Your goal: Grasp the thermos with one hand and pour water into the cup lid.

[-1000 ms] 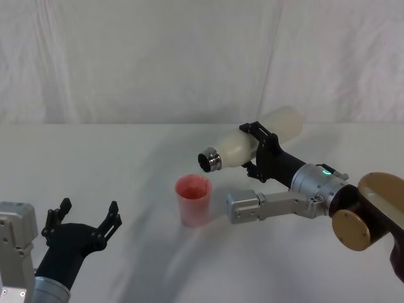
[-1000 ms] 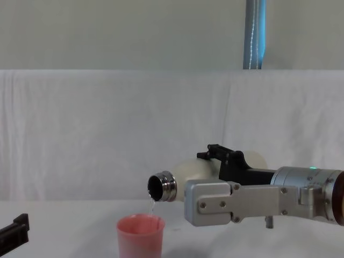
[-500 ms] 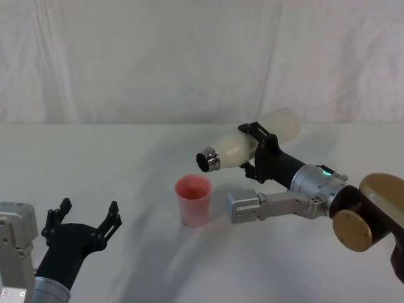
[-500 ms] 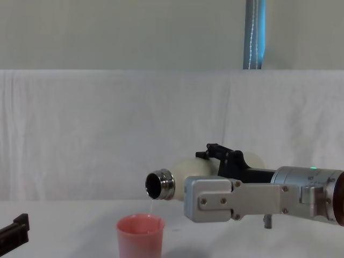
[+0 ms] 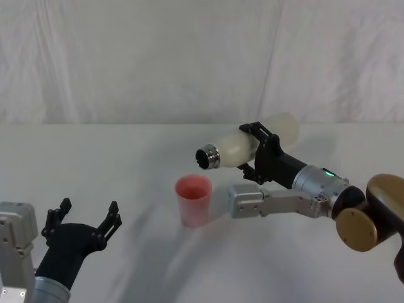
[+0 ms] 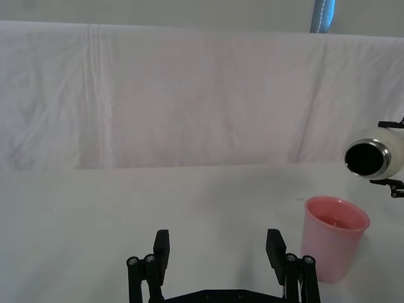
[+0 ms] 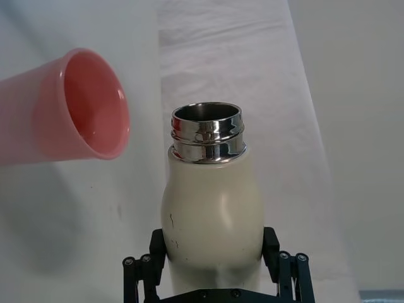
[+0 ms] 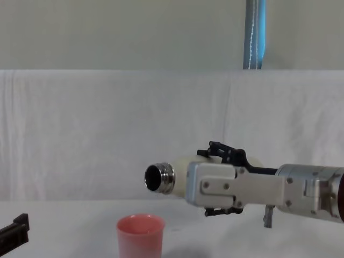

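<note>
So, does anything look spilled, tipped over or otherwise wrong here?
Nothing stands out. The cup lid stands upright, the table shows no puddle, and the right gripper holds the thermos tilted by design. The left gripper rests open.

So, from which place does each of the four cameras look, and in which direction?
Head: high up, looking down at the table; left gripper open, right gripper holding the bottle.
Chest: low, looking across; bottle above the pink cup.
Left wrist: along its open fingers toward the cup.
Right wrist: along the bottle.
All four share the bottle and cup.
</note>
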Robot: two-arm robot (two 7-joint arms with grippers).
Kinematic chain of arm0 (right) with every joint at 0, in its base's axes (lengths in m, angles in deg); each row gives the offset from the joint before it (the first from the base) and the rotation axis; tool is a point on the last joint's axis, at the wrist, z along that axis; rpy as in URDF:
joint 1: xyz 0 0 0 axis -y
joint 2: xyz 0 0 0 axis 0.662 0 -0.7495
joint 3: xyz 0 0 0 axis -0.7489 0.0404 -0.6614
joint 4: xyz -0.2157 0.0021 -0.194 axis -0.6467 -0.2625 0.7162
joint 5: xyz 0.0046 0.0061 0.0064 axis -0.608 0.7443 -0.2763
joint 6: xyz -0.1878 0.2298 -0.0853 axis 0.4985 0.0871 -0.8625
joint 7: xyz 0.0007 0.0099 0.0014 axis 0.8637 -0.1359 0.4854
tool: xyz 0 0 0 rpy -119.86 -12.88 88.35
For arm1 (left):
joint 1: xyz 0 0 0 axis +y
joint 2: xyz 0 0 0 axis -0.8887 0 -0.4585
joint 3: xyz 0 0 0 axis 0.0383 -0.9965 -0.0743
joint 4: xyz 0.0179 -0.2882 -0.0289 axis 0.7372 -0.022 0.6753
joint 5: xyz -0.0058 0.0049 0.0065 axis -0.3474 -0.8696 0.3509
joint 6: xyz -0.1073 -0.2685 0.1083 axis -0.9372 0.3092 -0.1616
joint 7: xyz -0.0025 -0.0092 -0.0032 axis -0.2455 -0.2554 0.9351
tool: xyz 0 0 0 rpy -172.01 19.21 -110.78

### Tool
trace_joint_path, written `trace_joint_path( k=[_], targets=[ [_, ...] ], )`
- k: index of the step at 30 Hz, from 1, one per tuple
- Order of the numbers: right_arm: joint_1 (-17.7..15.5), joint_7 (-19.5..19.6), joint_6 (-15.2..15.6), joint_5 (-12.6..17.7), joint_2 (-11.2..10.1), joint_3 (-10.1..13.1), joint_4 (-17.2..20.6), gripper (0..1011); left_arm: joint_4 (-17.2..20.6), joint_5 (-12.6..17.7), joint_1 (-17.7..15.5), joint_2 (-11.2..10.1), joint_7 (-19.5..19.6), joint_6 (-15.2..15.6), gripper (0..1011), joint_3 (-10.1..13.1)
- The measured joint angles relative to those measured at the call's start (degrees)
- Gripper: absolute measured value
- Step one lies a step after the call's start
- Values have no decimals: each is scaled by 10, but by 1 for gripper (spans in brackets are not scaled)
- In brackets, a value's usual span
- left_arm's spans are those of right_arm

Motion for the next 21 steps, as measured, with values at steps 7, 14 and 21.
trace_joint_path(
  k=[7, 14, 21],
  targets=[
    [-17, -37, 11, 47, -3, 24, 33, 952, 0, 0, 0, 0, 0, 0, 1001, 0],
    [-37, -66, 23, 94, -13, 53, 72, 952, 0, 0, 0, 0, 0, 0, 1001, 0],
    [-67, -95, 42, 153, -25, 90, 119, 952, 0, 0, 0, 0, 0, 0, 1001, 0]
  ],
)
